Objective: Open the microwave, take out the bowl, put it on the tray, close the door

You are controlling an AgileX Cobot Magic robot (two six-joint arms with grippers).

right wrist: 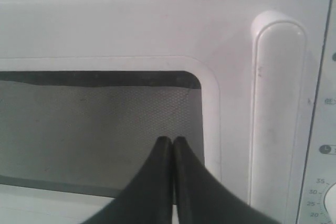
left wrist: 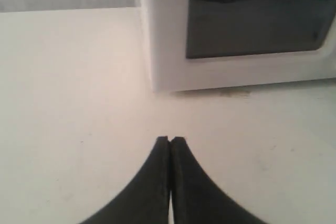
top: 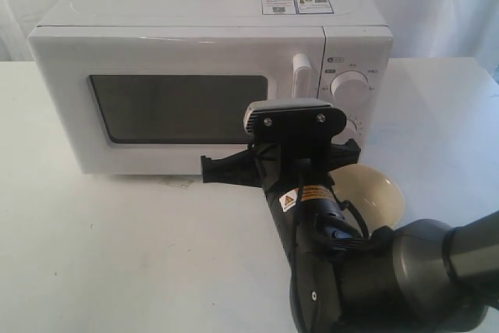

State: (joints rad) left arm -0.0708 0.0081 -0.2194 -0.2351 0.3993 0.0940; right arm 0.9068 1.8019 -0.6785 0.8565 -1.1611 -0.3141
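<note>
The white microwave (top: 210,17) stands at the back of the table with its door (top: 179,56) closed flat. The cream-yellow bowl (top: 376,191) sits in front of the knob panel, partly hidden by my right arm. No tray shows in any view. My right gripper (right wrist: 172,140) is shut and empty, pointing at the door's dark window (right wrist: 94,129) just beside the bar handle (right wrist: 275,114). In the exterior view its fingers are hidden behind the wrist. My left gripper (left wrist: 170,140) is shut on nothing, low over the table before the microwave (left wrist: 168,51).
Two round knobs (top: 349,85) sit on the right panel beside the handle (top: 301,76). Bare white tabletop (top: 117,247) spreads in front and to the left. A white curtain hangs behind. My right arm fills the lower right of the exterior view.
</note>
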